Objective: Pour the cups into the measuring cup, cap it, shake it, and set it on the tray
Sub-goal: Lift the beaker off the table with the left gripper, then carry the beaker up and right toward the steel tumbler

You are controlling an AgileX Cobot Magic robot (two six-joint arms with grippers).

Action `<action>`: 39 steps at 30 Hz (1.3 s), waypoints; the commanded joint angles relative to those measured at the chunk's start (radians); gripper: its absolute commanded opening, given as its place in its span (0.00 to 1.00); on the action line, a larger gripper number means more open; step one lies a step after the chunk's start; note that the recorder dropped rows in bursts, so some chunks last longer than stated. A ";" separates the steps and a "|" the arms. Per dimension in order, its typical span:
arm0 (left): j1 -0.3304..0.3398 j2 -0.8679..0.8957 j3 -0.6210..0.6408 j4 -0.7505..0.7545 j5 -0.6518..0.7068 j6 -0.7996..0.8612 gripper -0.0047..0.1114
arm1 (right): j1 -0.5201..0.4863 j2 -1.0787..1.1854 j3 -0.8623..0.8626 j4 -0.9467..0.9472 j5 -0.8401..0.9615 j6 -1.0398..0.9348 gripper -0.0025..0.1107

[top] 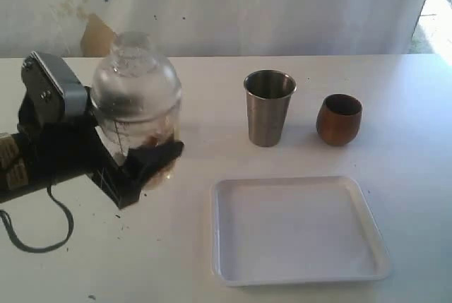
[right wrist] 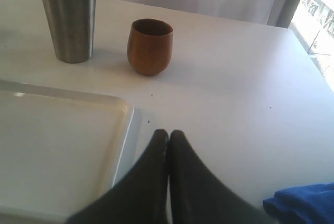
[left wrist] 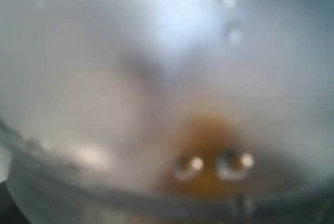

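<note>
Two views differ: exterior catches left gripper [top: 145,162] clamped on measuring cup [top: 134,98], left of tray [top: 296,279]; right wrist alone shows right gripper [right wrist: 168,136], fingers [right wrist: 180,164] pressed together.

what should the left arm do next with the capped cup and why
Probably, if shaking is done, carry the measuring cup right to above the tray: the left gripper holds it left of the tray with the lid on, and the tray is bare.

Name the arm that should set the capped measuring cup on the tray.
Left. The left gripper holds the capped measuring cup beside the tray; the right gripper is shut, holding nothing.
</note>
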 commanded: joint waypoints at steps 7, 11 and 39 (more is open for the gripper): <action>0.004 -0.048 0.024 0.043 -0.073 -0.077 0.04 | -0.002 -0.005 0.006 -0.007 -0.003 0.002 0.02; 0.016 -0.026 0.028 -0.283 -0.056 0.022 0.04 | -0.002 -0.005 0.006 -0.007 -0.003 0.002 0.02; 0.053 -0.097 0.103 0.036 -0.221 -0.146 0.04 | -0.002 -0.005 0.006 0.000 -0.003 0.002 0.02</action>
